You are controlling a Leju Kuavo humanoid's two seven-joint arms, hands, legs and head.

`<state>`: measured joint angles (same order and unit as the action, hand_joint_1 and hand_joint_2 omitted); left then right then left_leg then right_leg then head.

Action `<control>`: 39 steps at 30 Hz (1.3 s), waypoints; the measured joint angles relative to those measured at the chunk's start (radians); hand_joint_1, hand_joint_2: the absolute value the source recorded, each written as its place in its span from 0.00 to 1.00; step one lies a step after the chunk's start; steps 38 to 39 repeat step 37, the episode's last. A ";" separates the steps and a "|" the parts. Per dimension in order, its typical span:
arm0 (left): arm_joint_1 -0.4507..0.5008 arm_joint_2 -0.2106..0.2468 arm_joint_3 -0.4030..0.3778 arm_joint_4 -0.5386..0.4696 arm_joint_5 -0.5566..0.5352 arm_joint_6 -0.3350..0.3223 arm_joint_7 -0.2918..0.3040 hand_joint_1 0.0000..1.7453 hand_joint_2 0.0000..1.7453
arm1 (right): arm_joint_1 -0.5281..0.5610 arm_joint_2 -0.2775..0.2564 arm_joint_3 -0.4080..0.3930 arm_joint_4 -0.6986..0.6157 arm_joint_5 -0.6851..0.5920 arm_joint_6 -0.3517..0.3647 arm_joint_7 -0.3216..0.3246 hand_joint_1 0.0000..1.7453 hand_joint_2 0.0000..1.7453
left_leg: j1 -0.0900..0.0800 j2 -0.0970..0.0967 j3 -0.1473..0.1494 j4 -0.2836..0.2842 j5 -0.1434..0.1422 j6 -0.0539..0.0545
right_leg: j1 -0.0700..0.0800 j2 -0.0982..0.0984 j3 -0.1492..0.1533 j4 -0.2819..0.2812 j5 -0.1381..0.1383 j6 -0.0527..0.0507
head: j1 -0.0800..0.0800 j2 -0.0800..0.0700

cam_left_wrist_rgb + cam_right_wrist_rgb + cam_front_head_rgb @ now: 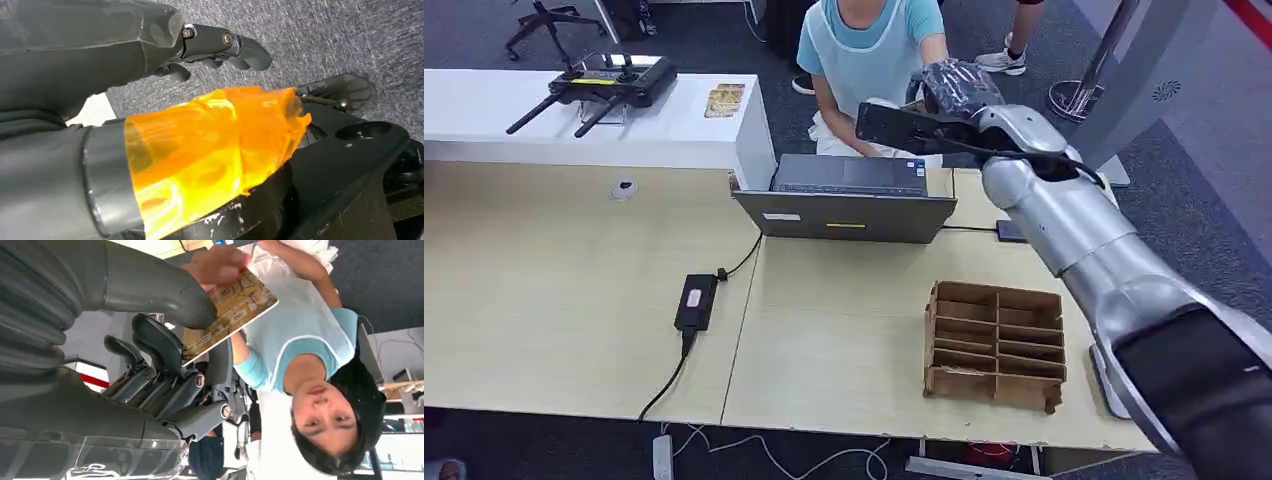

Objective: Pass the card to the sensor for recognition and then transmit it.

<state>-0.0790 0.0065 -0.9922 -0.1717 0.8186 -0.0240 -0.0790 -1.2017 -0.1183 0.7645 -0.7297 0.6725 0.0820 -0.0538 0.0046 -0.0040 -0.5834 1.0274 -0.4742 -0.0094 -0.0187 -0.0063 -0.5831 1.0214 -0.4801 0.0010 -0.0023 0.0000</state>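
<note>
- You get even, bright indoor light on the tabletop [574,290]; shadows there are faint.
- Your right hand [954,90] appears soft and slightly blurred in the head view.
- The orange cover [210,150] in the left wrist view shows glare patches.

Glossy printed card [230,315]; brown cardboard divider tray [996,345].

Silver right arm [1064,215], black cable along wrist; right hand [165,365] grey ribbed cover, dark screwed fingers [150,340]; left hand [220,45] black.
</note>
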 joint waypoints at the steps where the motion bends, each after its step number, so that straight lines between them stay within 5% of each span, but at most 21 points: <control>1: 0.000 0.000 0.000 0.000 0.000 0.000 0.000 0.00 0.00 | -0.001 0.002 0.002 0.006 0.003 -0.002 0.000 0.88 1.00 | 0.000 0.000 0.000 0.000 0.000 0.000 | 0.000 0.000 0.000 0.000 0.000 0.000 | 0.000 0.000; 6: 0.000 0.000 -0.005 0.000 -0.003 0.000 0.001 0.00 0.00 | -0.002 0.005 0.011 0.029 0.004 -0.006 0.000 0.67 1.00 | 0.000 0.000 0.000 0.000 0.000 0.000 | 0.000 0.000 0.000 0.000 0.000 0.000 | 0.000 0.000; 7: 0.000 0.000 -0.005 0.000 -0.004 0.000 0.002 0.00 0.00 | -0.002 0.006 0.011 0.034 0.005 -0.006 0.000 0.55 1.00 | 0.000 0.000 0.000 0.000 0.000 0.000 | 0.000 0.000 0.000 0.000 0.000 0.000 | 0.000 0.000; 8: 0.000 0.000 -0.005 0.000 -0.004 0.000 0.002 0.00 0.00 | -0.002 0.007 0.011 0.038 0.005 -0.006 0.000 0.24 1.00 | 0.000 0.000 0.000 0.000 0.000 0.000 | 0.000 0.000 0.000 0.000 0.000 0.000 | 0.000 0.000; 9: 0.000 0.000 -0.006 0.000 -0.004 0.000 0.002 0.00 0.00 | -0.002 0.007 0.011 0.042 0.005 -0.006 0.000 0.06 1.00 | 0.000 0.000 0.000 0.000 0.000 0.000 | 0.000 0.000 0.000 0.000 0.000 0.000 | 0.000 0.000; 10: 0.000 0.000 -0.006 0.000 -0.005 0.000 0.002 0.00 0.00 | -0.002 0.008 0.011 0.045 0.005 -0.007 0.000 0.00 1.00 | 0.000 0.000 0.000 0.000 0.000 0.000 | 0.000 0.000 0.000 0.000 0.000 0.000 | 0.000 0.000; 23: 0.001 0.000 -0.011 0.000 -0.011 0.000 0.002 0.00 0.00 | -0.002 0.006 0.006 0.066 0.011 -0.057 0.013 0.00 1.00 | 0.000 0.000 0.000 0.000 0.000 0.000 | 0.000 0.000 0.000 0.000 0.000 0.000 | 0.000 0.000; 33: 0.005 0.000 -0.013 0.000 -0.010 0.006 -0.001 0.00 0.00 | 0.071 -0.047 -0.083 -0.081 0.135 -0.346 0.124 0.00 1.00 | 0.000 0.000 0.000 0.000 0.000 0.000 | 0.000 0.000 0.000 -0.001 0.000 0.000 | 0.000 0.000; 39: 0.013 -0.001 -0.013 0.000 0.005 0.009 -0.016 0.00 0.00 | 0.182 -0.077 -0.186 -0.225 0.080 -0.399 0.098 0.00 1.00 | 0.000 0.000 0.000 0.000 0.000 0.000 | 0.000 0.000 0.000 -0.001 0.000 0.000 | 0.000 0.000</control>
